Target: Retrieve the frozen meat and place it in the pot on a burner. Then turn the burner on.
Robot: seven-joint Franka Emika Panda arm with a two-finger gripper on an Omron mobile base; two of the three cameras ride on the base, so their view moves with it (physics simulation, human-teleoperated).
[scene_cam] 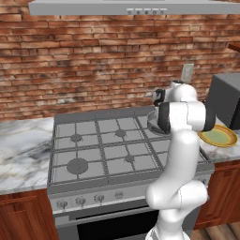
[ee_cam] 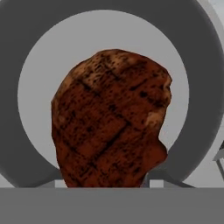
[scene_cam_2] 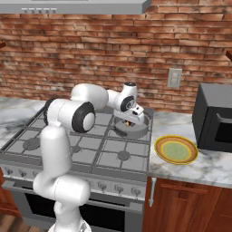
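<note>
Over the pot [scene_cam_2: 136, 128], gripper [scene_cam_2: 129, 121] (jaws part closed) clasps frozen meat [ee_cam: 109, 120]

Readable text: I find none anywhere.
Grey steel stove front [scene_cam: 117, 199]: I see plain round knobs, no markings legible.
Dark boxy microwave [scene_cam_2: 213, 118]: I see no brand or digits.

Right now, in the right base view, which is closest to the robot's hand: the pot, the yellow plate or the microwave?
1. The pot, right under the gripper, on the stove.
2. The yellow plate, on the counter beside the stove.
3. The microwave, far right.
</note>
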